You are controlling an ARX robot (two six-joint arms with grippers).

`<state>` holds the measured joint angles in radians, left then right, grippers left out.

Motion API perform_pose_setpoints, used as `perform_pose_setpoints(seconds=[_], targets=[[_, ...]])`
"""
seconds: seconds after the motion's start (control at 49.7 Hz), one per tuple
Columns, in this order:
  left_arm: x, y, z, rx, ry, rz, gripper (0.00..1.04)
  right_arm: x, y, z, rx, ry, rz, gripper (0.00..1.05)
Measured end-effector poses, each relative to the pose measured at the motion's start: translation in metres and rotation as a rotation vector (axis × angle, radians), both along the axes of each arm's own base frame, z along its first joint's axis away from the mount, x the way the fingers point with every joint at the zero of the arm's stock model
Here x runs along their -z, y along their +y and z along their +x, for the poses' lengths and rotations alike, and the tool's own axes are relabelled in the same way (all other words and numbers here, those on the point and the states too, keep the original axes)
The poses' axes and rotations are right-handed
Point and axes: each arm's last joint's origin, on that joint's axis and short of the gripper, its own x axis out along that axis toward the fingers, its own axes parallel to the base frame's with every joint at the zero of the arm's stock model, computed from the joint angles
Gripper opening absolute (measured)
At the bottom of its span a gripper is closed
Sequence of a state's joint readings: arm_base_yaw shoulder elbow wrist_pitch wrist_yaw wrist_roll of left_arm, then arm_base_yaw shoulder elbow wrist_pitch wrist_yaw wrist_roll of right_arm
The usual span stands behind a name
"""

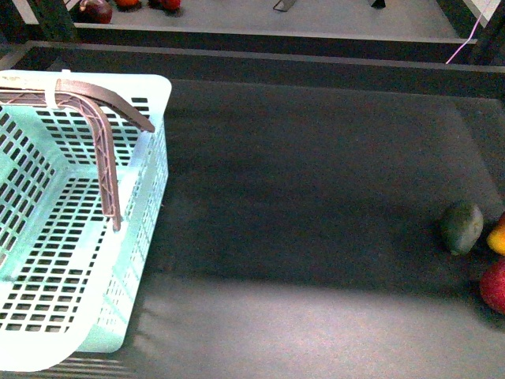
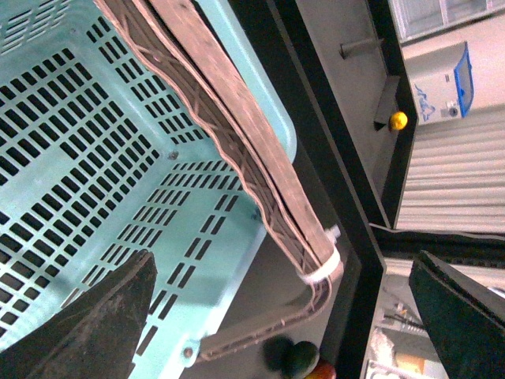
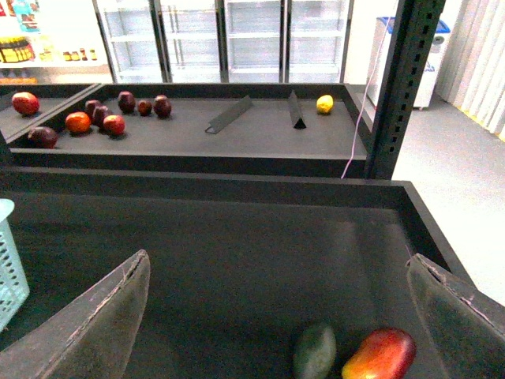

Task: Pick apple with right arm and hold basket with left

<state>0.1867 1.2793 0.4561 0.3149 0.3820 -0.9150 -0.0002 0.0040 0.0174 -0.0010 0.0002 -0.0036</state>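
The mint-green basket (image 1: 142, 205) stands at the left of the dark tray, its brownish handles (image 1: 106, 150) folded together and tied with a white zip tie (image 2: 319, 272). The red apple (image 1: 495, 286) lies at the far right edge, cut off by the frame. Neither arm shows in the front view. My left gripper (image 2: 284, 254) is open above the basket's (image 2: 95, 158) handle and rim, touching nothing. My right gripper (image 3: 276, 254) is open and empty above the tray, with the dark green fruit (image 3: 316, 351) and an oval red-and-yellow fruit (image 3: 379, 355) between its fingers. The apple is out of that view.
The dark green fruit (image 1: 461, 227) and the yellow-orange fruit (image 1: 497, 237) lie just behind the apple. The tray has raised black walls (image 3: 237, 185). A rear shelf holds several fruits (image 3: 114, 124), a yellow one (image 3: 324, 103) and dividers. A dark post (image 3: 402, 79) stands at the right.
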Motion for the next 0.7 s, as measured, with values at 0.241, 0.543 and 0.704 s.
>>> perform_pose_setpoints(seconds=[0.241,0.543,0.704], targets=[[0.019,0.011,0.041,-0.101,0.114,-0.065,0.98,0.000,0.000,0.000,0.000,0.000,0.000,0.96],[0.028,0.008,0.070,-0.136,0.160,-0.084,0.98,0.000,0.000,0.000,0.000,0.000,0.000,0.96],[0.029,0.005,0.081,-0.139,0.171,-0.084,0.98,0.000,0.000,0.000,0.000,0.000,0.000,0.96]])
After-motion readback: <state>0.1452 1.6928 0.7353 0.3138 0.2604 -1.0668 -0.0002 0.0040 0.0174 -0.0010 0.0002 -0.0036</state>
